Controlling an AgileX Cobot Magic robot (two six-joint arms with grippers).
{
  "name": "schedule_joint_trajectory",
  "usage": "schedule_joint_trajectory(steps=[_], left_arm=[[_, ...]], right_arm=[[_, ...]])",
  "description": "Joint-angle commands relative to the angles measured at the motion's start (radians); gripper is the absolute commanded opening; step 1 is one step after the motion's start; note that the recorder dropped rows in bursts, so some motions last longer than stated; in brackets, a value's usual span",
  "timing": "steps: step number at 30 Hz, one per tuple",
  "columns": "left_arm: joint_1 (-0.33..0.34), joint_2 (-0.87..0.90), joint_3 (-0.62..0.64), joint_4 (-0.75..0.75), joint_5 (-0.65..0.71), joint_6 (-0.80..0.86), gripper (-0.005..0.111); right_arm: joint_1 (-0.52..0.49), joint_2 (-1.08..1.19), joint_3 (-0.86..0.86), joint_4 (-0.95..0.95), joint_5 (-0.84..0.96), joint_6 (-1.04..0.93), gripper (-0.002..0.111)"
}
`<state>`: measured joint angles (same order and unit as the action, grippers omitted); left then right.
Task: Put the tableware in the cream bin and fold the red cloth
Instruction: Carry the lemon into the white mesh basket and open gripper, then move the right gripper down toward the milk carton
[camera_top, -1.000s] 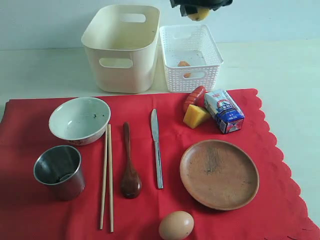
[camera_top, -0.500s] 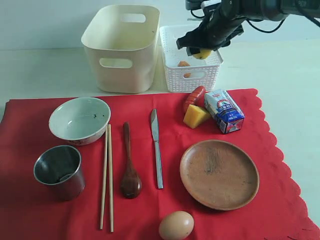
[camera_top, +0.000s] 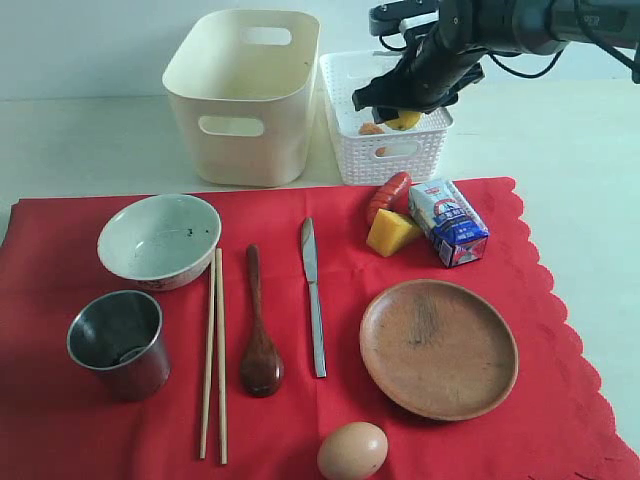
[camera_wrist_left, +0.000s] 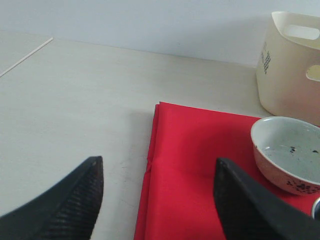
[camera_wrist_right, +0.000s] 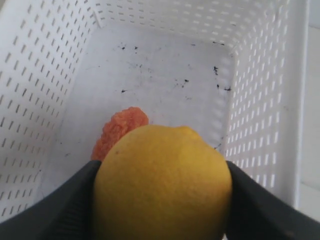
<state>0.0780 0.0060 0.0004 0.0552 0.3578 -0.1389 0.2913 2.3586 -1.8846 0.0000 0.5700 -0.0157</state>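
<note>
Now lower: right hand (camera_top: 404, 116) with lemon (camera_wrist_right: 162, 182)

Counted: one cream bin (camera_top: 240, 155), one white basket (camera_top: 385, 160), one red cloth (camera_top: 60, 430), one bowl (camera_top: 158, 240), one steel cup (camera_top: 118, 342), two chopsticks (camera_top: 220, 350), one wooden spoon (camera_top: 260, 340), one knife (camera_top: 314, 300), one brown plate (camera_top: 438, 347), one egg (camera_top: 352, 451), one lemon (camera_wrist_right: 160, 185), one milk carton (camera_top: 448, 222), one yellow wedge (camera_top: 391, 232), one red sausage (camera_top: 390, 192) and one orange scrap (camera_wrist_right: 122, 125).

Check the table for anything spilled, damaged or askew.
Nothing is spilled or tipped over. Small oddities only: there are dark specks inside the ceramic bowl and on the floor of the white basket, and a darker scuffed patch near the middle of the brown plate.
</note>
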Motion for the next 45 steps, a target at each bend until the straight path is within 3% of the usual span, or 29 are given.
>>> schedule_joint_trajectory(steps=[1,7,10,17,35,45], left_arm=[[0.001,-0.006,0.000,0.005,-0.006,0.005,0.062],[0.001,-0.006,0.000,0.005,-0.006,0.005,0.062],[0.001,-0.006,0.000,0.005,-0.006,0.005,0.062],[0.001,-0.006,0.000,0.005,-0.006,0.005,0.062],[0.001,-0.006,0.000,0.005,-0.006,0.005,0.062],[0.001,-0.006,0.000,0.005,-0.006,0.005,0.062]], right_arm=[[-0.003,-0.002,-0.007,0.000,-0.022,-0.001,0.028],[-0.003,-0.013,-0.007,0.000,-0.024,-0.001,0.067],[-0.003,-0.031,-0.007,0.000,-0.027,-0.001,0.075],[-0.003,-0.106,-0.007,0.000,0.003,0.001,0.075],[-0.003,-0.275,-0.007,0.000,0.315,-0.003,0.065],[-0.001,-0.314,-0.007,0.000,0.411,-0.010,0.064]])
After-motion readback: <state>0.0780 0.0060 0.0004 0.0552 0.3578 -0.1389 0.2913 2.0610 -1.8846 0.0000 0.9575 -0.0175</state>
